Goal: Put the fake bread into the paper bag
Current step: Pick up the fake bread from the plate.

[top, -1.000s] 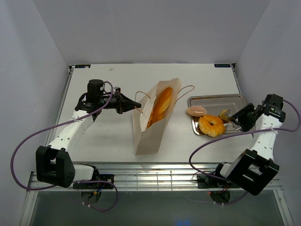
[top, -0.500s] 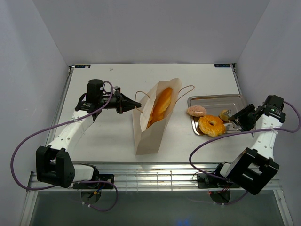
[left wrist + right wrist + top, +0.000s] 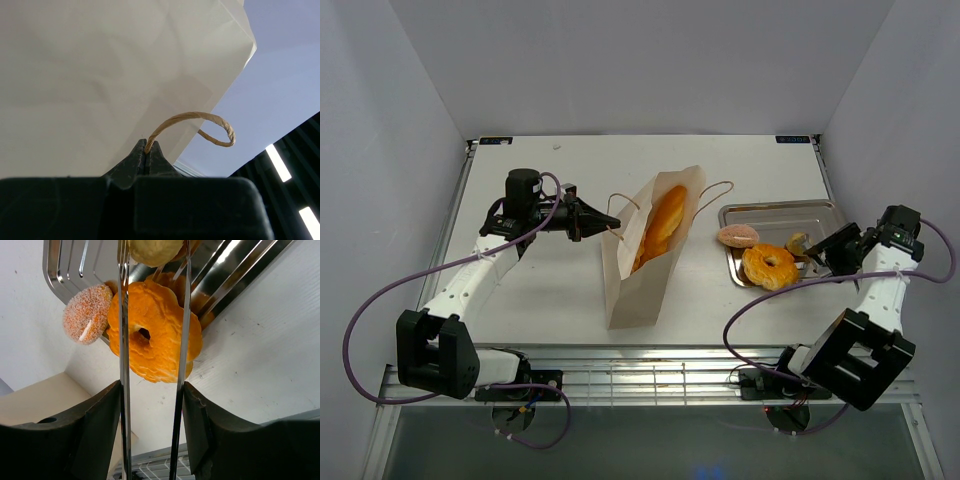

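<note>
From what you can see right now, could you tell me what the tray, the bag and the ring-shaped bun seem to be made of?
Tray: polished metal, judging by its mirror-like reflections. Paper bag: matte tan kraft paper, creased, with a twisted cord handle. Ring-shaped bun: probably moulded plastic or foam, given its uniform orange, slightly glossy surface; uncertain.

Top camera looks down from high behind on the table [image 3: 550, 290]. Left wrist sits close against the paper bag [image 3: 100, 65], right wrist close on the ring-shaped bun [image 3: 160, 342]; both things also show from above.
</note>
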{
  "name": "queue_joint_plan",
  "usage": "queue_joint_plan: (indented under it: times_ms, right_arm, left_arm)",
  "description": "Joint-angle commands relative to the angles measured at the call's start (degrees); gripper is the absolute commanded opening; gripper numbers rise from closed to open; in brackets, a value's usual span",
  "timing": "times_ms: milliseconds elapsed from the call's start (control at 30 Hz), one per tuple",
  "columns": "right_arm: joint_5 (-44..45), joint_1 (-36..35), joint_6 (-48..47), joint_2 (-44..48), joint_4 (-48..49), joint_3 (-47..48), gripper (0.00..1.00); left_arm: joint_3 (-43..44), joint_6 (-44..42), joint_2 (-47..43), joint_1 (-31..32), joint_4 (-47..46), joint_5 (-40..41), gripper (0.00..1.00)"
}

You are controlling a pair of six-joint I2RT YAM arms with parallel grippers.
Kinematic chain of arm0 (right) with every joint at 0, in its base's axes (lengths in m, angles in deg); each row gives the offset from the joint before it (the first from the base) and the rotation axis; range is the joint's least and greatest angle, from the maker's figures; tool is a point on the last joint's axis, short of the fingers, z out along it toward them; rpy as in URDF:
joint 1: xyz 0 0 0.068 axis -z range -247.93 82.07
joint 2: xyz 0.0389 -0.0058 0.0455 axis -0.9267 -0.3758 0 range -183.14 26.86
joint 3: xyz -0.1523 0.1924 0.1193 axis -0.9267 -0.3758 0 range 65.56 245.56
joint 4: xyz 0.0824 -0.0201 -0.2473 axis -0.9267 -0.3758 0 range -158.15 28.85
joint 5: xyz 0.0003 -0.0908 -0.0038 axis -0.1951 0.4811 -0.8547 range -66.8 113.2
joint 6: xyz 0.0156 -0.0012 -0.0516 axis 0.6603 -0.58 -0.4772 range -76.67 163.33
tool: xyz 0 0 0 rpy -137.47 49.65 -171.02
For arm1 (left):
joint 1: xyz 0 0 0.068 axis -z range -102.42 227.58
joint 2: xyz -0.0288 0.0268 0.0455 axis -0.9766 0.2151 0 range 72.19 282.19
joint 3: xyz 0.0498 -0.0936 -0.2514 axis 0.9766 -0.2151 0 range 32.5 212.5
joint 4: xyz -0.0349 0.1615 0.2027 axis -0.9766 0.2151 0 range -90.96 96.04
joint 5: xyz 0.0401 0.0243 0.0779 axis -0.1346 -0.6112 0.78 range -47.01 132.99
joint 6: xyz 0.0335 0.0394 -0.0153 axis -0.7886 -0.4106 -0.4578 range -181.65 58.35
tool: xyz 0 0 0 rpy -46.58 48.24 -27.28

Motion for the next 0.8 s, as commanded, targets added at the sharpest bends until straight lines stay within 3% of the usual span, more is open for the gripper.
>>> queue_joint_plan:
  times_ms: [0,367,500,533,600,767]
  right_arm:
    - [-2.26,0.32,1.05,-0.64,3.7,-0.85,0.56]
    - [-4.29,0.4,3.42,-2.58,9.25,-3.58,0.53]
    - [-3.93,0.49,3.34,-2.32,9.07,-2.53,0.36]
    - [-4.02,0.4,3.33,-2.31,9.07,-1.74,0.26]
    - [-5.15,0.49,3.6,-2.23,8.9,-0.77,0.17]
    - [-8.32,-0.47,5.7,-3.63,5.38,7.99,0.13]
  left_arm:
    - [0.27,-0.16,-1.49,0.02,-0.44,-1.04,0.0]
    - [1.23,-0.78,-0.78,0.02,0.44,-0.51,0.0]
    - [1.5,-1.04,-0.52,0.02,0.71,-0.6,0.0]
    - [1.59,-1.04,-0.61,0.02,0.79,-0.51,0.0]
    - [1.76,-1.13,-0.52,0.01,0.97,-0.51,0.0]
    - [2.38,-1.13,-0.52,-0.07,1.58,-0.69,0.0]
